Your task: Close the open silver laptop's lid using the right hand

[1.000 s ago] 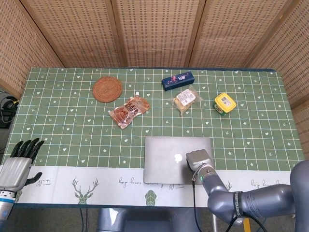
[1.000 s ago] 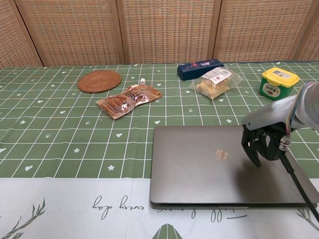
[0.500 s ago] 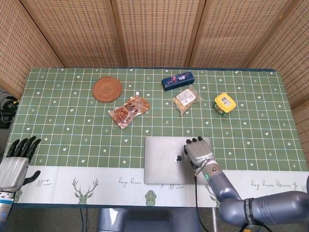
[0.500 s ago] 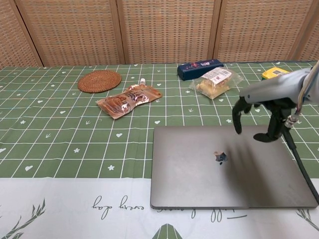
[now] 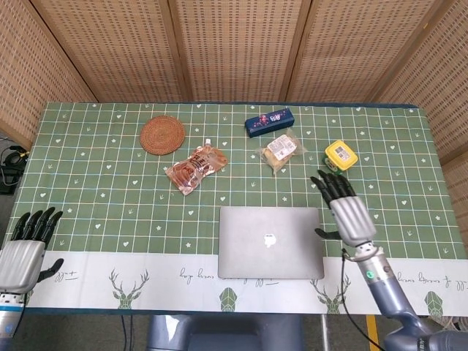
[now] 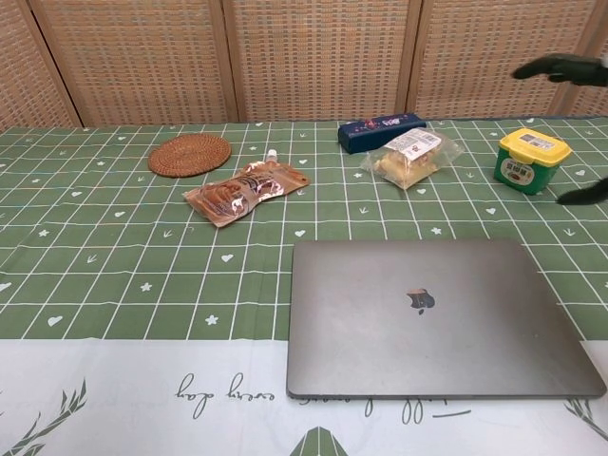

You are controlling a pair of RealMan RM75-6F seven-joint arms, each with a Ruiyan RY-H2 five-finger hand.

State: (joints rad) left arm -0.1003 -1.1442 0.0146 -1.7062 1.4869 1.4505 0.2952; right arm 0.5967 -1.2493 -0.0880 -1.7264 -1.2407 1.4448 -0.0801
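Wicker panels back the table [image 5: 88,168], w/ a green checked cloth over it. Silver laptop [image 5: 270,242] lies w/ lid fully down, flat at the front edge, a bit right of center, logo up.

My right hand [image 5: 349,214] hangs just beside the laptop's right side, not touching it, fingers straight & spread, holding nothing. In chest view only its dark fingertips [image 6: 560,68] show at the right edge.

My left hand [image 5: 23,252] sits by the front left corner, fingers extended & apart, empty.

Toward the back edge: round woven coaster [image 5: 163,134] left, brown snack pouch [image 5: 195,167] near it, dark blue box [image 5: 269,121], clear bag of snacks [image 5: 281,150] just in front of the box, yellow-lidded jar [image 5: 341,156] further right.
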